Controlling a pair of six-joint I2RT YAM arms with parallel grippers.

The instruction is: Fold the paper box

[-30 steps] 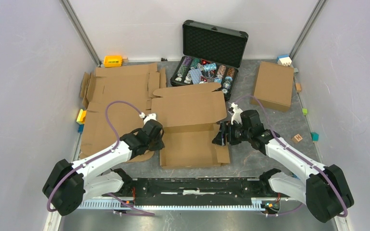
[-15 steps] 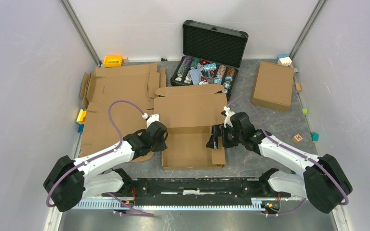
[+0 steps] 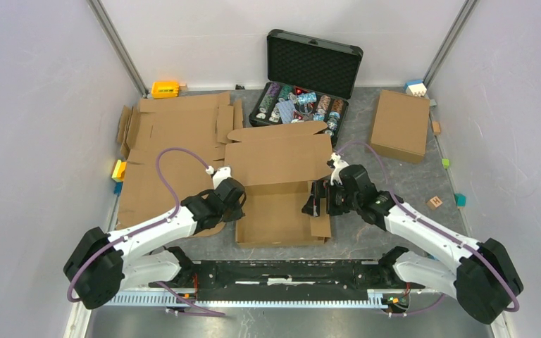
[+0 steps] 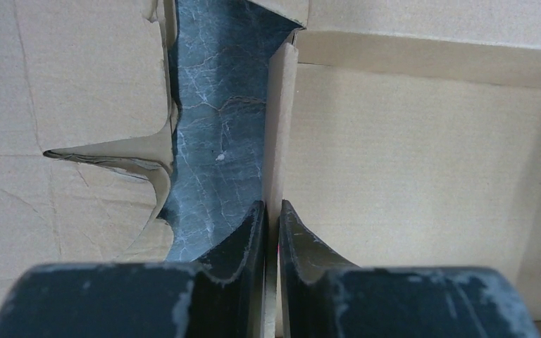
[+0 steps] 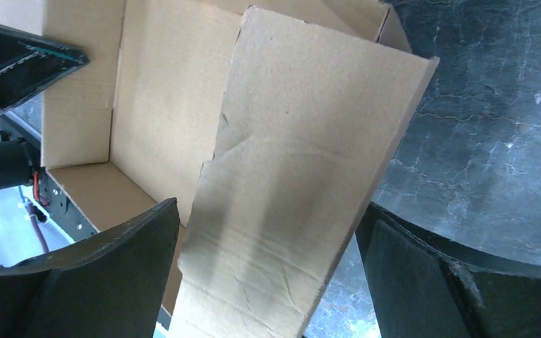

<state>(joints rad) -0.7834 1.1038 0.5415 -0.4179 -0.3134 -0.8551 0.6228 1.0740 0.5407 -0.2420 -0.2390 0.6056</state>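
Note:
The paper box (image 3: 276,215) lies open at the table's middle, its lid panel (image 3: 275,160) spread flat toward the back. My left gripper (image 3: 238,205) is shut on the box's left side wall; in the left wrist view the thin cardboard edge (image 4: 280,127) stands upright between the closed fingers of that gripper (image 4: 272,215). My right gripper (image 3: 317,201) is open at the box's right side. In the right wrist view its gripper (image 5: 268,208) straddles the raised right flap (image 5: 303,141), with gaps on both sides.
A black case of colourful chips (image 3: 303,98) stands open behind the box. Flat cardboard sheets (image 3: 176,134) lie at the left. A folded brown box (image 3: 399,125) sits back right. Small blocks (image 3: 434,202) lie at the right and a yellow object (image 3: 164,89) back left.
My right gripper has moved slightly left with the box's right side, and the right flap has stayed standing. My left gripper edged slightly right with the left wall.

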